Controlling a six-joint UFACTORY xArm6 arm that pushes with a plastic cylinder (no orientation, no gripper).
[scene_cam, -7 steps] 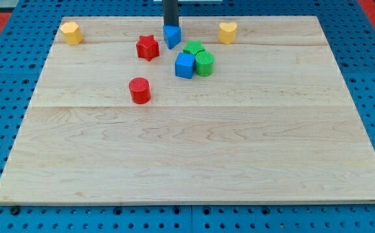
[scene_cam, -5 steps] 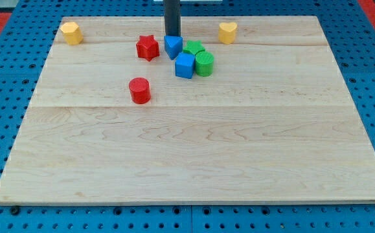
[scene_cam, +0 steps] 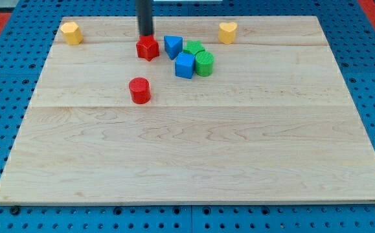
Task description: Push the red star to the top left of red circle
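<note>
My tip [scene_cam: 146, 35] stood at the top edge of the red star [scene_cam: 147, 48], touching or just short of it; contact could not be confirmed. The rod carried no jaws, so there was nothing to spread or press together.

I logged the red star near the view's top, left of centre, on the wooden board [scene_cam: 193, 162]. The red circle [scene_cam: 139, 90] lay below it and slightly to the view's left, well apart.

Just right of the star sat a blue triangular block [scene_cam: 172, 46]. Below and right of that, a blue cube [scene_cam: 184, 65] touched a green cylinder [scene_cam: 204, 64], with a second green block [scene_cam: 193, 47] behind them. One yellow block [scene_cam: 72, 32] occupied the top-left corner; another yellow block [scene_cam: 227, 32] sat top, right of centre.
</note>
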